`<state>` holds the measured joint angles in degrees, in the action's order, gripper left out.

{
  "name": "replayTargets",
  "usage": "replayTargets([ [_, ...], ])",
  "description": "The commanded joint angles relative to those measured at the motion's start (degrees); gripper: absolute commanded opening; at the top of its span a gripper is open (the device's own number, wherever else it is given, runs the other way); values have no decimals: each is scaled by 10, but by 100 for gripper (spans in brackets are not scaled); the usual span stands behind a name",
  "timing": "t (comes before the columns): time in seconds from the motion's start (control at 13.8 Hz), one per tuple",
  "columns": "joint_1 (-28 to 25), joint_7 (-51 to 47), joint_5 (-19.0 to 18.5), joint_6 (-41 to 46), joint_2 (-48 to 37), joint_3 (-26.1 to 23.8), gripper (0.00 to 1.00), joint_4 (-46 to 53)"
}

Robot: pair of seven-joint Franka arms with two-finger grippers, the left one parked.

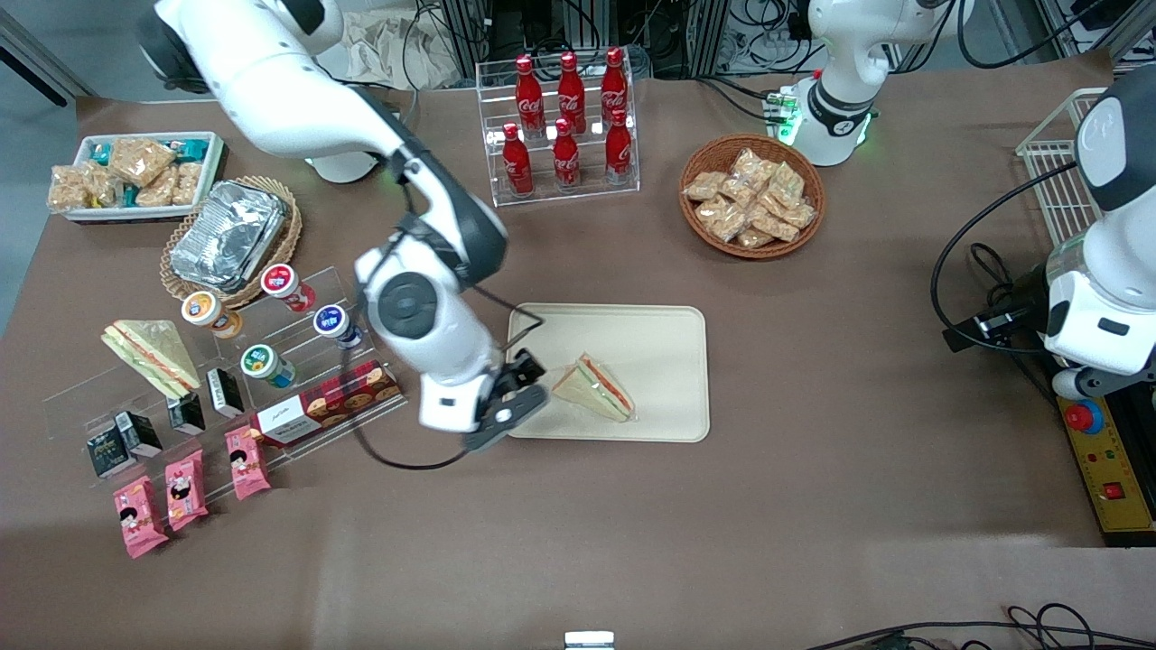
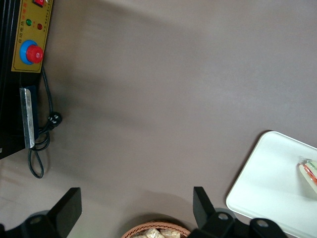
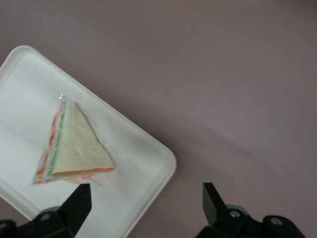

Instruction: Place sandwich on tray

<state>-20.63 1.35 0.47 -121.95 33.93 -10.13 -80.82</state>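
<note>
Clear-wrapped, the sandwich (image 1: 596, 388) lies flat on the cream tray (image 1: 668, 343), in the part nearer the front camera and toward the working arm's end. The gripper (image 3: 147, 201) hangs above the tray's edge, fingers (image 3: 79, 201) spread apart and empty, clear of the sandwich. Brown table (image 1: 813, 506) surrounds the tray.

brown table (image 1: 813, 433) carries tray (image 1: 668, 334).
</note>
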Motion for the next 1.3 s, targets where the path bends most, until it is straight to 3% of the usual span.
replayTargets([
  [0.0,36,0,21,13,-38,-5,100,-12],
  [0.72,160,0,15,127,-162,-1,100,-12],
  [1.23,167,-5,2,229,-219,41,100,-12],
])
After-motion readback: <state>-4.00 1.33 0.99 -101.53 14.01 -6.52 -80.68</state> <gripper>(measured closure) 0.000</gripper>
